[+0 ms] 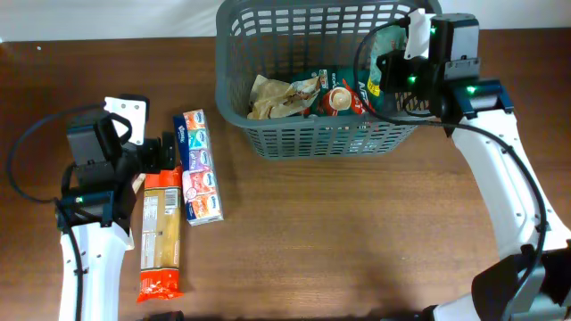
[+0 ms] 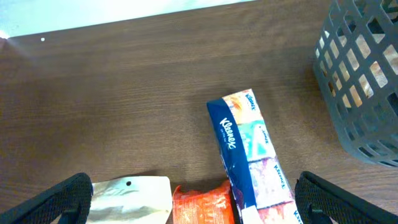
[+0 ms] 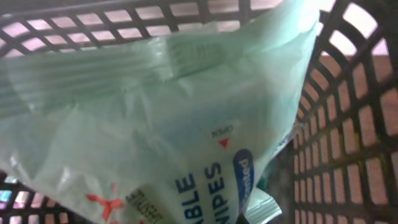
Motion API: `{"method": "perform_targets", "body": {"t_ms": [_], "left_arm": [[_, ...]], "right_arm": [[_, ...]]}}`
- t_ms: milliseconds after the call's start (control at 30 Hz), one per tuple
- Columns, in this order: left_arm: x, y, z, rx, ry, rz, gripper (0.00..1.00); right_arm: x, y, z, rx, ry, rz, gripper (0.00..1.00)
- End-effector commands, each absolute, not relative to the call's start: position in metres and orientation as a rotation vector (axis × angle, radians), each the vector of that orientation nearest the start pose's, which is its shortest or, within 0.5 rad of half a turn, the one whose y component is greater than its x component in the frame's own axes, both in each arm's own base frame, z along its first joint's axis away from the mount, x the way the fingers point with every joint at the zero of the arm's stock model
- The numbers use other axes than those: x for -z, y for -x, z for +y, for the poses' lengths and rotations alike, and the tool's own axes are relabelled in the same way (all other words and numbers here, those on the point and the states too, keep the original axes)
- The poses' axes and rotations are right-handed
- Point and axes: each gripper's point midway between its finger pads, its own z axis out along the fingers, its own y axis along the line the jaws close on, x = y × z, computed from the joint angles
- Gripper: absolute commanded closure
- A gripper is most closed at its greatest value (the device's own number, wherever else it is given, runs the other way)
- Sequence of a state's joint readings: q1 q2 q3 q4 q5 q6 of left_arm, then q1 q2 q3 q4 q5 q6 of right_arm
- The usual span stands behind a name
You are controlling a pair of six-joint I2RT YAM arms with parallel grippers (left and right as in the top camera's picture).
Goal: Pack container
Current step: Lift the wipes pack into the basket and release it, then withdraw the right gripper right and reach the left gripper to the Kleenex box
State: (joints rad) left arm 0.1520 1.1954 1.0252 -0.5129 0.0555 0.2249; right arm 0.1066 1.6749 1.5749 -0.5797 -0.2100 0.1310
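Observation:
The dark grey lattice basket point(image 1: 321, 141) stands at the back centre; its corner shows in the left wrist view point(image 2: 367, 93). My right gripper point(image 1: 395, 71) is inside its right end, shut on a pale green wipes packet point(image 3: 155, 124) that hangs in front of the basket wall point(image 3: 360, 124) and hides the fingers. My left gripper point(image 1: 168, 152) is open high over the table point(image 2: 193, 196). Its fingers are wide apart, straddling the ends of a Kleenex tissue pack point(image 2: 249, 149), an orange packet point(image 2: 202, 205) and a silver-white pouch point(image 2: 127, 196).
In the basket lie a crumpled cream-brown packet point(image 1: 277, 96) and a red and green packet point(image 1: 339, 98). The Kleenex pack point(image 1: 200, 167) and the long orange packet point(image 1: 161, 234) lie side by side left of the basket. The table's far edge runs behind the basket.

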Motion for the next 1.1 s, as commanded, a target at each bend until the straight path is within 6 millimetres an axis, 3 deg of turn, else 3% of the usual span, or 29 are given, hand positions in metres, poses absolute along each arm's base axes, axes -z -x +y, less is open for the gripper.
{"method": "perform_targets", "body": {"t_ms": [0,67,100,133,167,433,567,733,900,1067], "left_arm": [[-0.23,-0.365,0.048,-0.154,-0.126,2.236,0.01],[-0.23,-0.365,0.048,-0.154,-0.126,2.236,0.01],[-0.23,-0.365,0.048,-0.154,-0.126,2.236,0.01],[-0.23,-0.365,0.048,-0.154,-0.126,2.236,0.01],[-0.23,-0.365,0.048,-0.154,-0.126,2.236,0.01],[-0.23,-0.365,0.048,-0.154,-0.126,2.236,0.01],[-0.231,-0.366,0.052,-0.188,-0.122,2.23,0.01],[-0.232,-0.362,0.073,-0.33,-0.06,2.241,0.01],[-0.236,-0.365,0.073,-0.329,-0.059,2.224,0.01],[-0.227,-0.363,0.039,-0.08,-0.11,2.249,0.01]], "right_arm": [[-0.264,-0.48,0.089,-0.328,0.085,2.26,0.7],[-0.265,-0.476,0.09,-0.319,0.109,2.267,0.49],[-0.269,-0.472,0.089,-0.316,0.115,2.27,0.34],[-0.277,-0.468,0.089,-0.316,0.116,2.266,0.31],[-0.285,-0.463,0.088,-0.314,0.115,2.259,0.31],[-0.44,-0.395,0.031,-0.036,-0.045,2.014,0.31],[-0.479,-0.363,-0.004,0.155,-0.128,1.923,0.29],[-0.488,-0.33,-0.05,0.412,-0.297,1.889,0.25],[-0.479,-0.323,-0.078,0.528,-0.385,1.907,0.18],[-0.449,-0.321,-0.117,0.569,-0.522,1.959,0.18]]}}
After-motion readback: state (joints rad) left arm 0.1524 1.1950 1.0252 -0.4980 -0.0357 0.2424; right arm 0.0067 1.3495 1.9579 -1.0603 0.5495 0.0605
